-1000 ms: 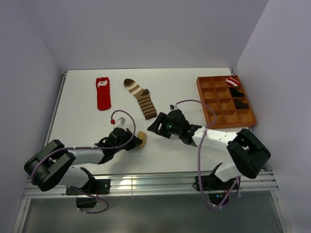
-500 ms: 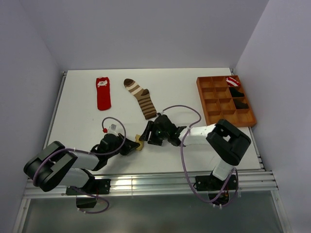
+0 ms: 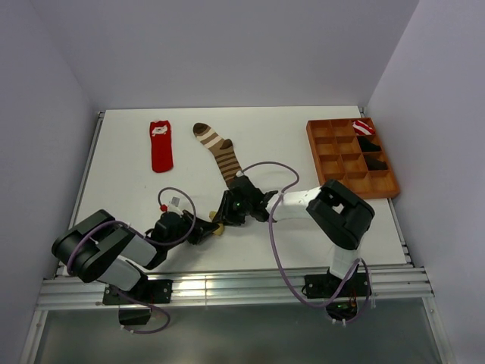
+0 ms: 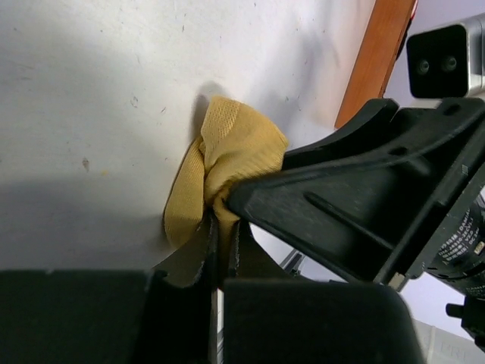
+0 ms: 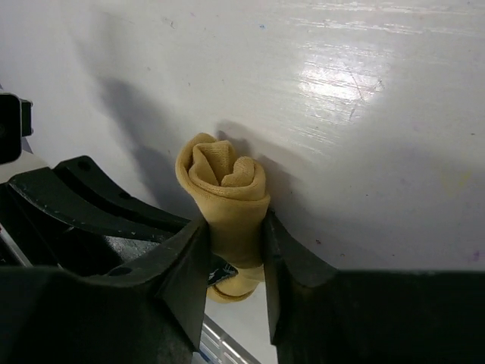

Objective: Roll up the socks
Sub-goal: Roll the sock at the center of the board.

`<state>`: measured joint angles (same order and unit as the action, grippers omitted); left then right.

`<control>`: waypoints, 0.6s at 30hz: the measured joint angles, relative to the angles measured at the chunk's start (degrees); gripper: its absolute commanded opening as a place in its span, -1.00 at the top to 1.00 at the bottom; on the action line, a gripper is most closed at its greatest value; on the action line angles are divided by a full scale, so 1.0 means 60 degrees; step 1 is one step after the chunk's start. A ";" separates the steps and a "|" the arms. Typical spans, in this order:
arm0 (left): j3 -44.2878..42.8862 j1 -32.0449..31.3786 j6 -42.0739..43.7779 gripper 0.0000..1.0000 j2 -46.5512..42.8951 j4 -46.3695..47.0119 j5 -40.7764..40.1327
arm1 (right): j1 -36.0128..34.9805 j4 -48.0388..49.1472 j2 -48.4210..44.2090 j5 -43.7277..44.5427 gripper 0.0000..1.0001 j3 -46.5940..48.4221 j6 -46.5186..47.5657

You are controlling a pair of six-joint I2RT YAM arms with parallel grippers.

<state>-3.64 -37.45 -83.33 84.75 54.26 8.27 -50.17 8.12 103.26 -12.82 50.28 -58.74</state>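
Mustard-yellow fabric sock [image 5: 226, 186] is rolled into a tight bundle at the white desk [image 3: 129, 189], well left of the orange wooden compartment tray [image 3: 310, 148]. Red fabric sock [image 3: 161, 148] and brown-and-tan striped sock [image 3: 221, 155] are laid flat, further left of the tray, not yet rolled. Progress is judged at roughly a third. Left end effector [image 4: 222, 227] is pinched together on the roll's tail. Right end effector [image 5: 233, 241] is clamped across its body. Both arms are stretched low, wrists converging.

White counter [image 3: 121, 171] before me, red sock [image 3: 161, 146] far left, striped sock [image 3: 220, 152] beside it, mustard sock [image 3: 218, 227] nearer me, wooden tray [image 3: 312, 144] far right
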 measured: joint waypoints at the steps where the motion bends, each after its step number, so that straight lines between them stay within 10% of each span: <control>1: 0.0015 0.0007 -0.0025 0.99 0.0127 0.0168 0.0033 | 0.0015 -0.0109 0.0040 0.0011 0.41 0.0062 0.0066; 7: 0.0029 0.0044 0.0058 0.50 0.0499 0.0619 0.0215 | 0.0029 -0.0594 0.0069 0.0193 1.00 0.0317 0.0528; 12: 0.0022 0.0036 0.0572 0.03 -0.0801 -0.0758 0.0026 | -0.0033 -0.0922 -0.0007 0.0477 1.00 0.0459 0.0925; 18: -0.0255 0.0022 0.1344 0.04 -0.3563 -0.4011 -0.0754 | -0.0098 -0.1140 -0.0102 0.1009 1.00 0.0554 0.1494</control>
<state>-5.17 -37.32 -75.26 63.37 30.20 3.75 -50.76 1.28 102.65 -6.76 53.60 -49.78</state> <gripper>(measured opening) 0.491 0.097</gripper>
